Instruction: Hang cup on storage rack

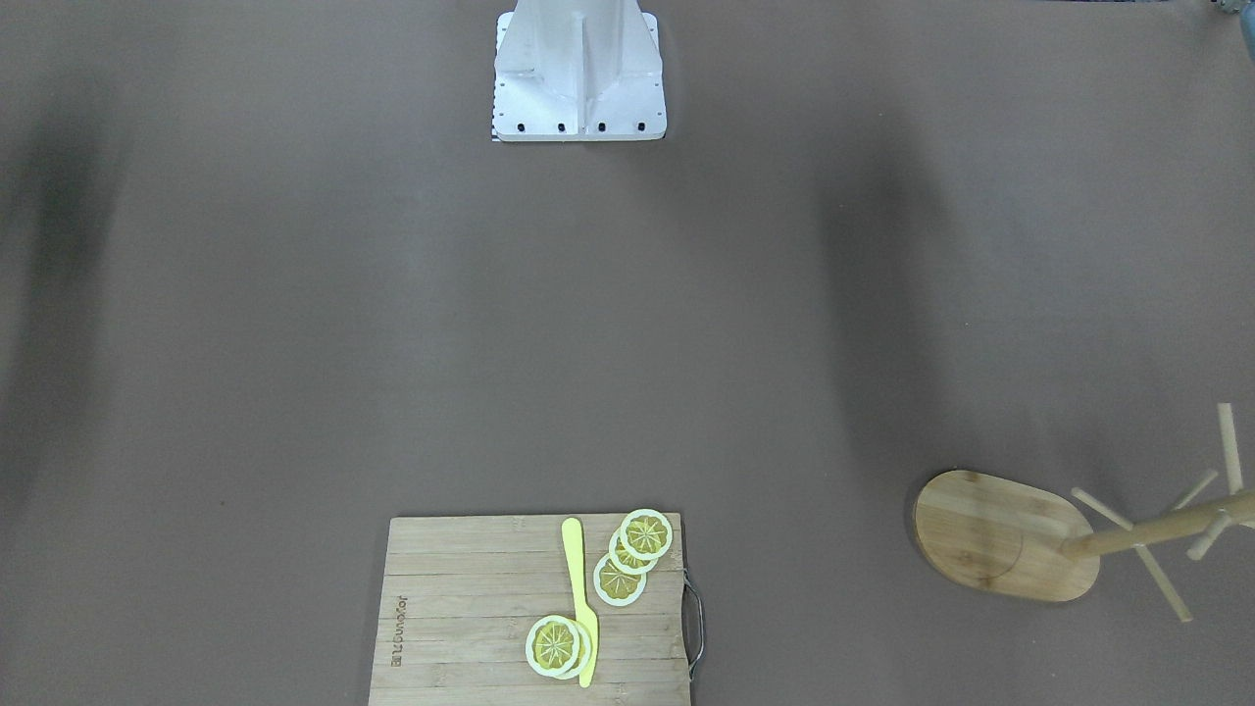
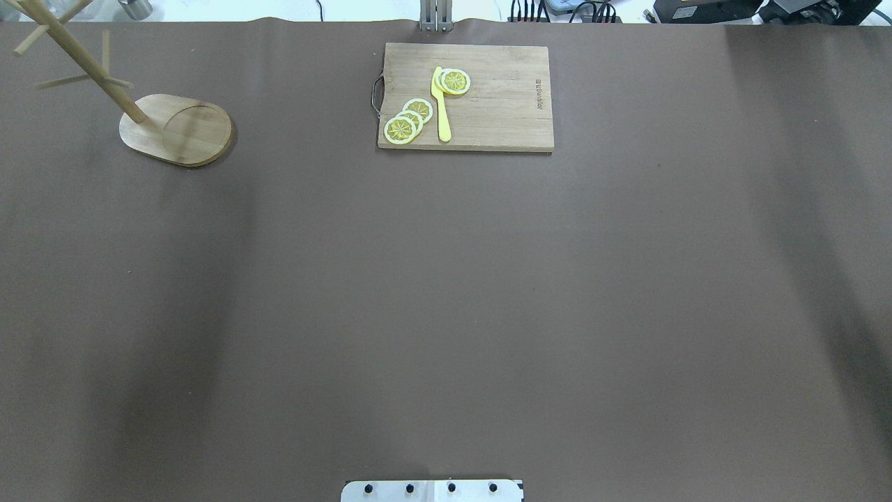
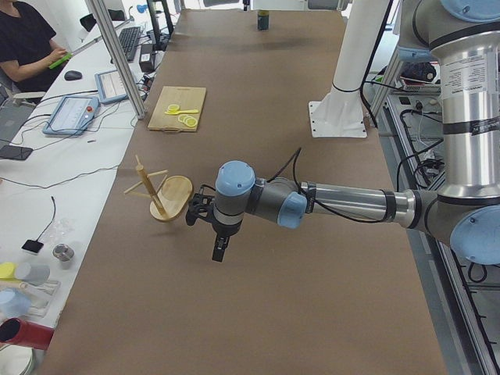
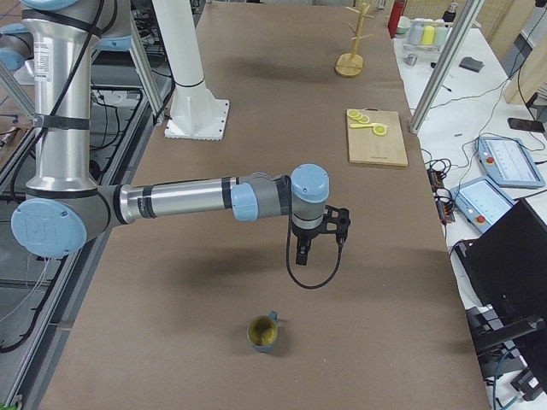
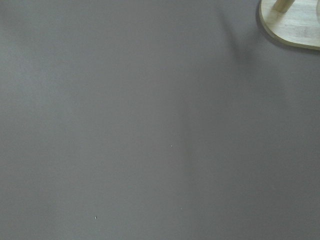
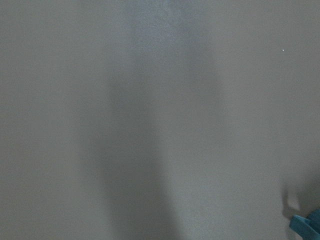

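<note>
Tabletop [image 4: 385,282] is bearing the unhung cup [image 4: 263,333], well apart from the storage rack [image 4: 351,41]; my right gripper [image 4: 301,254] is hovering, whether clenched I cannot tell.

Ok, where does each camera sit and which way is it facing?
Front-facing: across the table, facing the robot's base.
Overhead: behind the robot, looking forward; base edge shows.
Exterior left: left table end; left pincer near storage rack.
Exterior right: right end; right pincer, cup.
Left wrist: downward; no body.
Right wrist: downward; no body.
Front-facing and overhead share the cutting board.
</note>
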### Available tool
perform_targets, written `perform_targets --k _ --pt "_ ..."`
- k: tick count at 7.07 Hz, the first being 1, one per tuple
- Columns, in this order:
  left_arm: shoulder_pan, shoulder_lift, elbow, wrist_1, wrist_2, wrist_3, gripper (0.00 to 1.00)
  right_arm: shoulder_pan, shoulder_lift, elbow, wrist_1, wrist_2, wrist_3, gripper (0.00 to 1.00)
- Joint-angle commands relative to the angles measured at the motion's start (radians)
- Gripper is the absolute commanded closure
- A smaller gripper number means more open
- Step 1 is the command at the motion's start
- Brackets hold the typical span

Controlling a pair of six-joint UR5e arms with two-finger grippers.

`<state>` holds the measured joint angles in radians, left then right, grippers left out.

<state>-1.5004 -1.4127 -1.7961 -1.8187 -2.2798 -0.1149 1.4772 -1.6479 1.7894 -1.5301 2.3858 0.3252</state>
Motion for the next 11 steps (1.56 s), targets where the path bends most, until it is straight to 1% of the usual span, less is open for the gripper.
perform_targets --k 1,2,3,4,5,6,7,8,9,10,11 --pt "0.0 0.0 0.004 -0.001 0.0 -0.005 0.02 0.0 0.0 -0.005 0.004 -0.006 -0.009 0.0" --pt "0.0 0.0 0.001 -0.001 0.0 -0.005 0.02 0.014 -0.007 -0.004 0.004 -0.008 -0.044 0.0" --pt "0.0 -0.002 -0.002 -0.001 0.0 -0.003 0.02 0.068 -0.018 -0.021 -0.008 -0.007 -0.175 0.0" --pt "0.0 -0.003 -0.002 -0.001 0.0 -0.005 0.02 0.13 -0.036 -0.063 -0.012 0.0 -0.26 0.0" --pt "0.0 -0.006 -0.005 -0.001 0.0 -0.005 0.02 0.193 -0.049 -0.115 -0.004 0.001 -0.281 0.0" --pt "0.0 -0.008 -0.009 -0.001 0.0 -0.005 0.02 0.225 -0.065 -0.151 0.001 0.001 -0.29 0.0" --pt "0.002 -0.008 -0.009 -0.008 0.0 -0.005 0.02 0.235 -0.079 -0.212 0.004 -0.002 -0.291 0.0" --pt "0.002 -0.009 -0.009 -0.013 0.0 -0.005 0.02 0.238 -0.09 -0.258 0.034 -0.003 -0.298 0.0" --pt "0.002 -0.011 -0.011 -0.014 -0.001 -0.006 0.02 0.238 -0.108 -0.316 0.126 -0.007 -0.298 0.0" --pt "0.002 -0.017 -0.008 -0.014 -0.001 -0.006 0.02 0.238 -0.108 -0.409 0.25 -0.007 -0.299 0.0" --pt "0.002 -0.025 -0.005 -0.013 0.0 -0.006 0.02 0.236 -0.104 -0.476 0.318 -0.004 -0.295 0.0"
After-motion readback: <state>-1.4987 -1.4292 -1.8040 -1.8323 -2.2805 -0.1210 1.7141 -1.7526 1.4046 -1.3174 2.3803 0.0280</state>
